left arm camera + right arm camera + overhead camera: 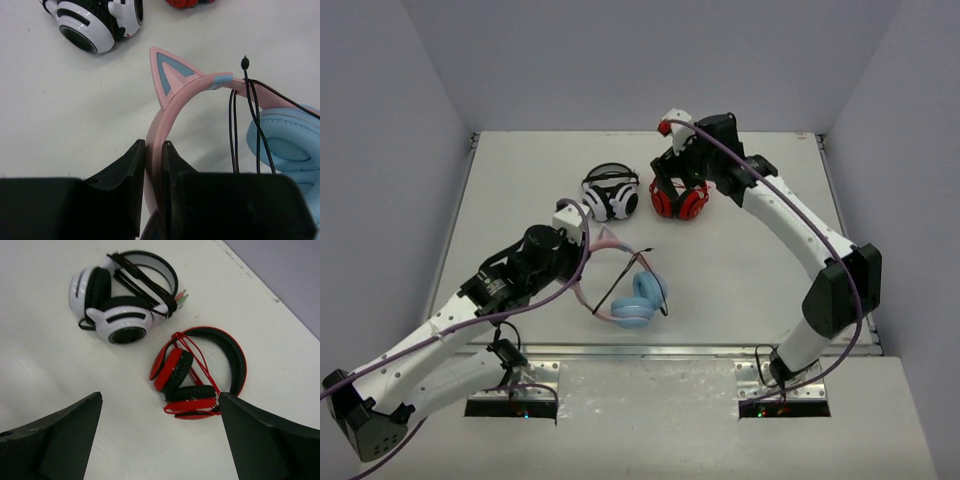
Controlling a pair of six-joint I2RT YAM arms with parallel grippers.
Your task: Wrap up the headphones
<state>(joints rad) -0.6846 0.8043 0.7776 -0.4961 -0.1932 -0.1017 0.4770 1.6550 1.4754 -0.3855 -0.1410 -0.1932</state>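
Wrapping appears in hand: left gripper (154,150) clenched on pink cat-eared, blue-cupped plastic headphones (630,295) near the tabletop's near edge, right gripper (160,397) released by the far edge; the thin black cable (232,125) is already wound round them; next, the left gripper needs to let them go.

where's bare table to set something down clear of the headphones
Bare: the table between the pink headphones and the right arm; also the far-left corner, left of the white-and-black headphones. Crowded: far middle, where those sit near the red-and-black headphones.
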